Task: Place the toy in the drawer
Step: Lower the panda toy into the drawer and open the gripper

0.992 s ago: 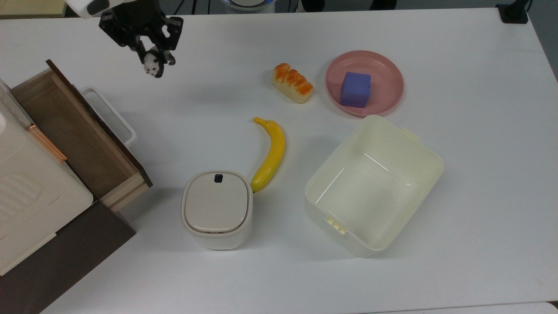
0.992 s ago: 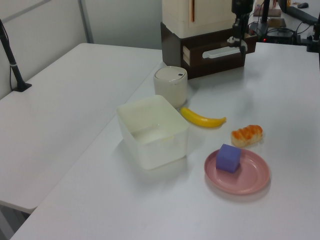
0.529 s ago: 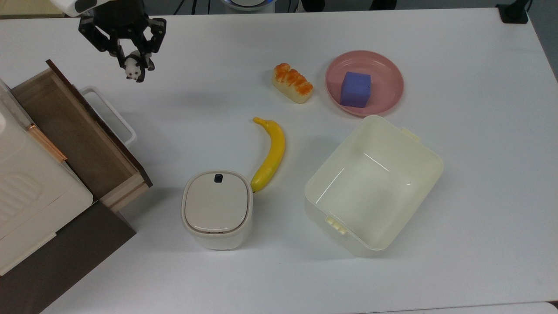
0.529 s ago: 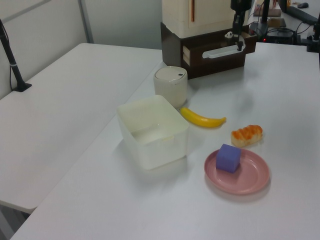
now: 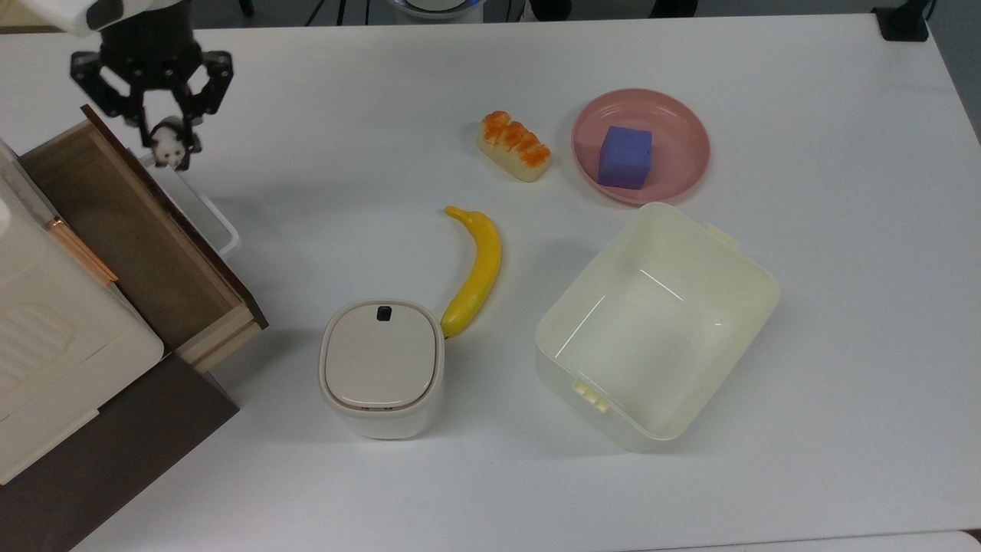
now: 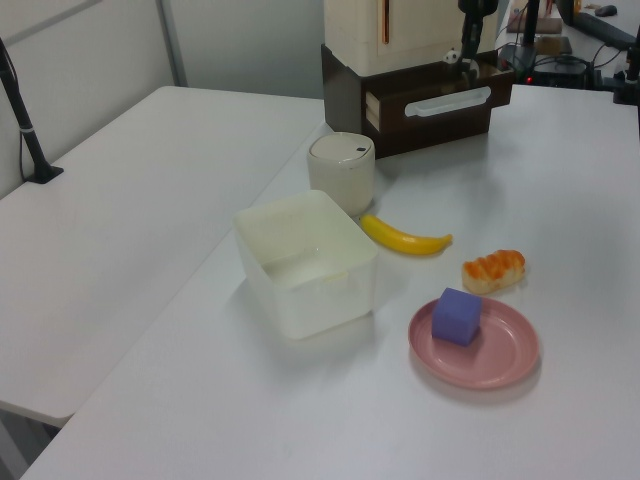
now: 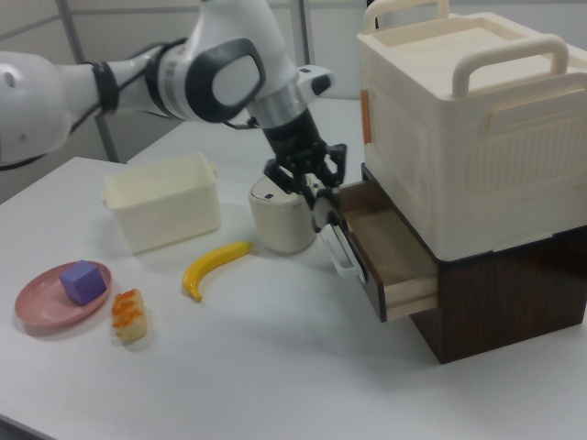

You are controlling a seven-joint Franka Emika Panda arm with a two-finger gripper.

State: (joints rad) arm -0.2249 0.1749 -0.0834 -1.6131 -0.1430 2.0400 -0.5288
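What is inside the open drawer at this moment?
The drawer shows a bare brown floor; its back part is hidden under the cream box. The panda toy hangs in the gripper above its front.

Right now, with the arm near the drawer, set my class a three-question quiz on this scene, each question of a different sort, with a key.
1. True or false: the panda toy already lies inside the drawer.
2. Which thing sits on the pink plate? A) the banana B) the purple cube C) the bread loaf
3. Fill in: in the top view, the gripper holds the toy over the drawer's white ____.

Key
1. False: the jaws grip it above the drawer's front edge.
2. B
3. handle
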